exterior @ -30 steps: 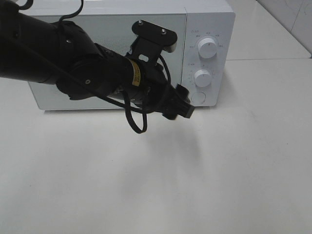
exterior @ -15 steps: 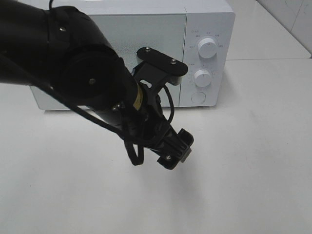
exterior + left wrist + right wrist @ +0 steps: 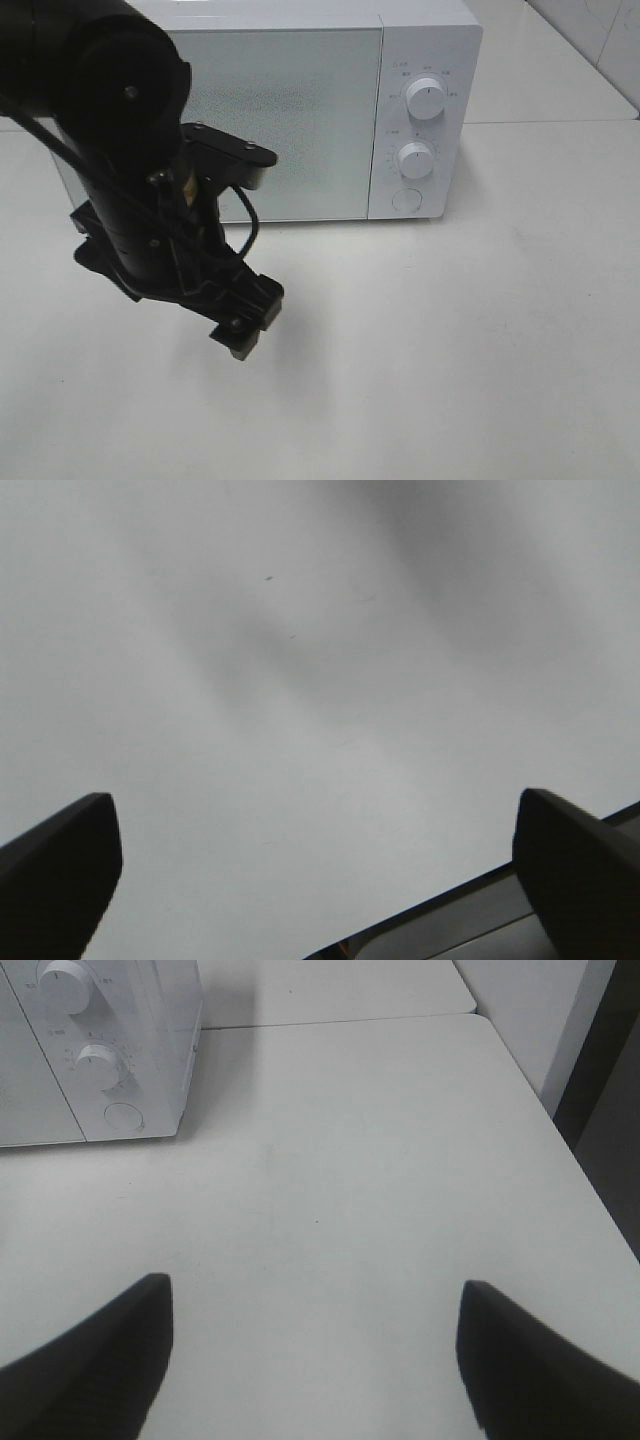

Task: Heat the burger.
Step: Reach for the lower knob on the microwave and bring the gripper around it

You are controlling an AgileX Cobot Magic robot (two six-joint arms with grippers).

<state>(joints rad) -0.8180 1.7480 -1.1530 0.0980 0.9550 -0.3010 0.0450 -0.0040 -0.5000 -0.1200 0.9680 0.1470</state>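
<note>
Since no burger is seen, its bearing cannot be told; the left pincer point(image 3: 245, 330), apart and empty, is held before the shut microwave point(image 3: 280, 110).

Reference = the white box-shaped microwave oven point(image 3: 300, 110). It sits at the back of the white flat tabletop point(image 3: 480, 350). The control panel is at the microwave oven's right end: white round upper knob point(image 3: 426, 100) directly above white round lower knob point(image 3: 415, 158), and the white round button point(image 3: 406, 200) is below both. My black left gripper point(image 3: 243, 325) hangs over the tabletop in front of the microwave oven's left half, apart from it. My black right gripper point(image 3: 310, 1360) is over the tabletop, front-right of the knob end and well apart.
</note>
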